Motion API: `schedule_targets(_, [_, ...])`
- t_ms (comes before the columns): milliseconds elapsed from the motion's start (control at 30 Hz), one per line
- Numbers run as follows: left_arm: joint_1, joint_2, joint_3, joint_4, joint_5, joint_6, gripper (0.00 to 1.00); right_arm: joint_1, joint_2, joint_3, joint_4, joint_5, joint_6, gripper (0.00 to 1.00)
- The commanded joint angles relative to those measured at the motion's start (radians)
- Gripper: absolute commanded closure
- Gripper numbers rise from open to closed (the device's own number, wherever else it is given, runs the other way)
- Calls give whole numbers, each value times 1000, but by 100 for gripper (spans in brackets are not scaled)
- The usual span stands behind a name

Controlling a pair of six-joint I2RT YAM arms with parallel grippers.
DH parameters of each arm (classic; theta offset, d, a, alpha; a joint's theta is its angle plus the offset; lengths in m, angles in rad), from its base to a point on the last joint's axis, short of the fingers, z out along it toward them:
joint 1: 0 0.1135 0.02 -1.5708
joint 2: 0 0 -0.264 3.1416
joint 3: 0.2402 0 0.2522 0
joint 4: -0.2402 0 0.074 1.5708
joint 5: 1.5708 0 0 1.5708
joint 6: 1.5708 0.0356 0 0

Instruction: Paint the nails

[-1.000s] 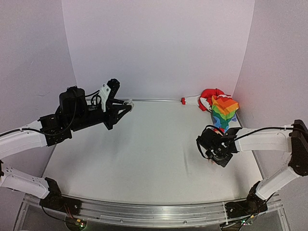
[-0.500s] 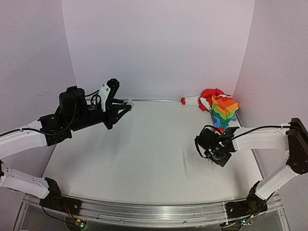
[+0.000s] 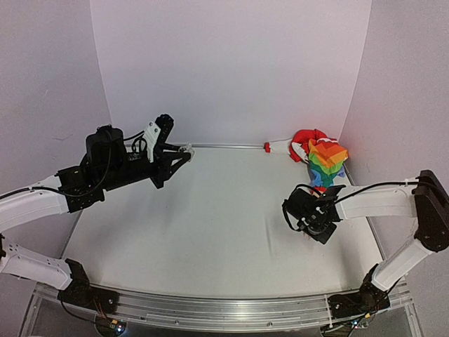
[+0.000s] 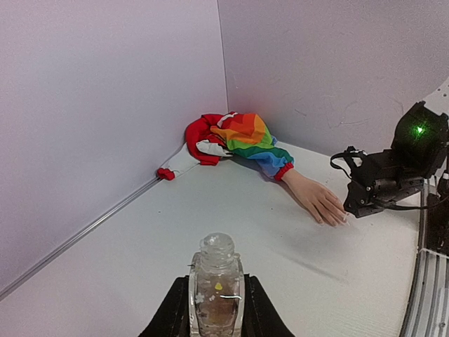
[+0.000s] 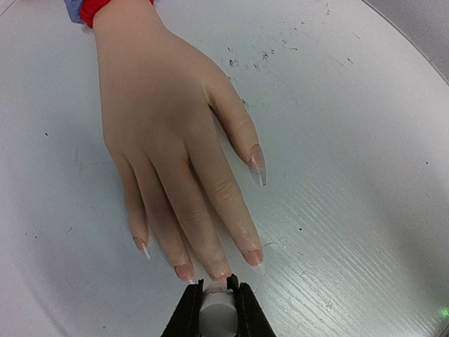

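My right gripper (image 5: 217, 298) was closed on a small white piece (image 5: 217, 314), perhaps the brush handle. Its tip was just at the nails (image 5: 252, 257) of the fake hand (image 5: 165, 119), which lay palm down on the table (image 5: 351, 140). My left gripper (image 4: 216, 312) clasped the clear bottle (image 4: 217, 284) upright, well apart.

The nails (image 5: 257, 166) are long, pointed and translucent with pinkish beds, tipping a pale fake hand (image 5: 158, 105) lying palm-down, fingers spread, on the worktop (image 5: 351, 140).
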Motion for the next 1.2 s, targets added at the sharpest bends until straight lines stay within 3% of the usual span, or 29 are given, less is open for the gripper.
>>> schedule_targets(0, [7, -28, 3, 29, 16, 6, 100, -6, 11, 20, -31, 36, 20, 100])
schedule_targets(1167, [12, -24, 6, 23, 25, 4, 100, -8, 12, 1, -33, -14, -13, 100])
